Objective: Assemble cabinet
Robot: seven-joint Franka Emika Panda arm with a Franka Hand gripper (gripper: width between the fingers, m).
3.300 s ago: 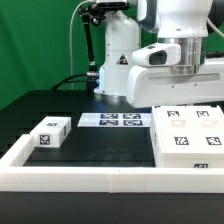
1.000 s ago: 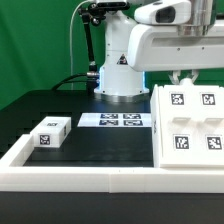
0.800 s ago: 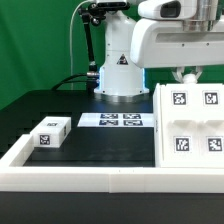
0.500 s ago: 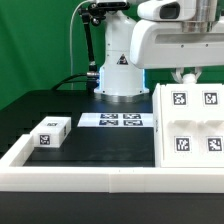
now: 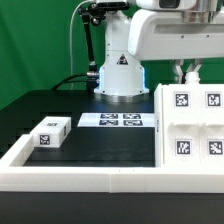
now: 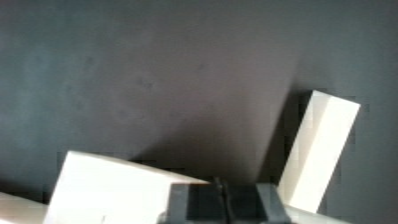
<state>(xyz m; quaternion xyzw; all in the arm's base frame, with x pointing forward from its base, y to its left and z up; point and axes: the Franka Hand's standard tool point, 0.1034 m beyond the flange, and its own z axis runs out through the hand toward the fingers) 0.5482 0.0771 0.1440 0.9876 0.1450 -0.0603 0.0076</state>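
The cabinet (image 5: pixel 190 128), a large white box with several square tags on its front, lies at the exterior view's right. My gripper (image 5: pixel 187 72) hangs at its far edge, fingers pointing down, touching or just above the box. In the wrist view the two dark fingertips (image 6: pixel 212 201) are pressed together with nothing between them, over a white surface (image 6: pixel 111 185) that looks like the cabinet. A small white tagged block (image 5: pixel 50 133) sits apart on the exterior view's left.
The marker board (image 5: pixel 125 121) lies flat at the back middle. A low white border rail (image 5: pixel 100 178) runs along the front and left of the black table. The wrist view shows a narrow white strip (image 6: pixel 320 150) on the dark table; which part it is I cannot tell.
The gripper has shifted well up and toward the exterior view's right at the cabinet's far edge. The cabinet's tags have crept slightly rightward. The small block has not moved.
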